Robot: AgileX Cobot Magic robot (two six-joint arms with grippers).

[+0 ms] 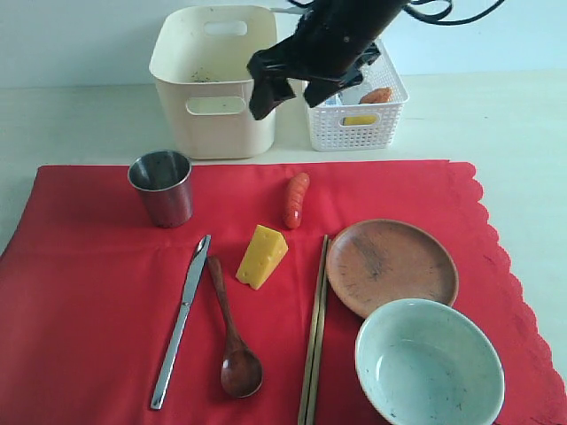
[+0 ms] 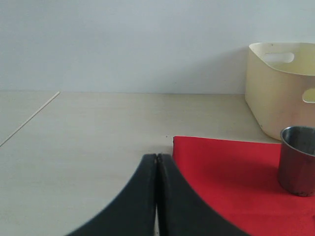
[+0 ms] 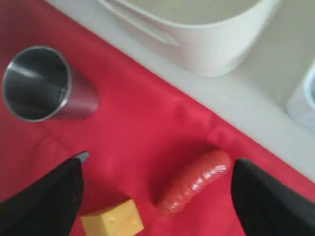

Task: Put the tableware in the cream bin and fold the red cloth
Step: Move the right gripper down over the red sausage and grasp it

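Jaws: R wide open, empty, over sausage (image 3: pixel 194 182); L shut, empty, nr red cloth (image 2: pixel 226 169).

the right gripper (image 1: pixel 290 102) is black all over: two broad, blocky fingers (image 1: pixel 262 99) with squared-off tips, joined behind to a boxy black housing with hard edges. past that housing, away from the fingers, thin black cables (image 1: pixel 447 20) loop off the arm. seen close in the right wrist view, the inner faces of these fingers are plain matte black. the left gripper (image 2: pixel 156 158) has smooth matte black fingers (image 2: pixel 138 204) too, narrow at the tips and flaring wide in a curve towards their base.
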